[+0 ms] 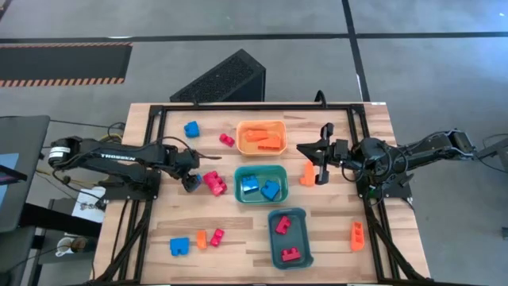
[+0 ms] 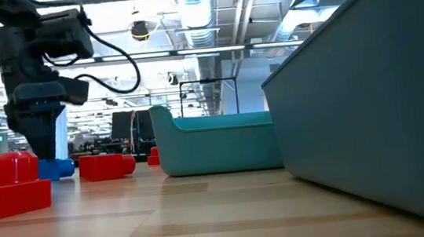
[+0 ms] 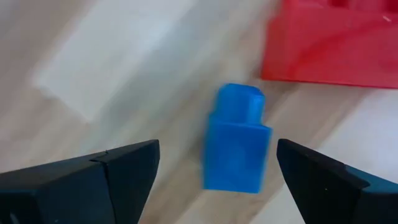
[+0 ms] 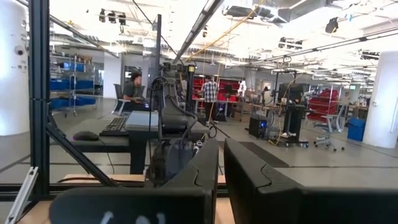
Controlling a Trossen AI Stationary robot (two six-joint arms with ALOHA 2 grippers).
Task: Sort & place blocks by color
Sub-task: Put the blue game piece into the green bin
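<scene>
My left gripper is open and low over the table's left middle. Its fingers stand on either side of a small blue block that lies on the wood, apart from both. It also shows in the low view, with the blue block at its foot. A red block lies just beyond. My right gripper is shut and empty, pointing level toward the table's left, high above the table.
The orange tray holds orange blocks, the green tray blue ones and the teal tray red ones. Loose blocks: three blue, three red, three orange.
</scene>
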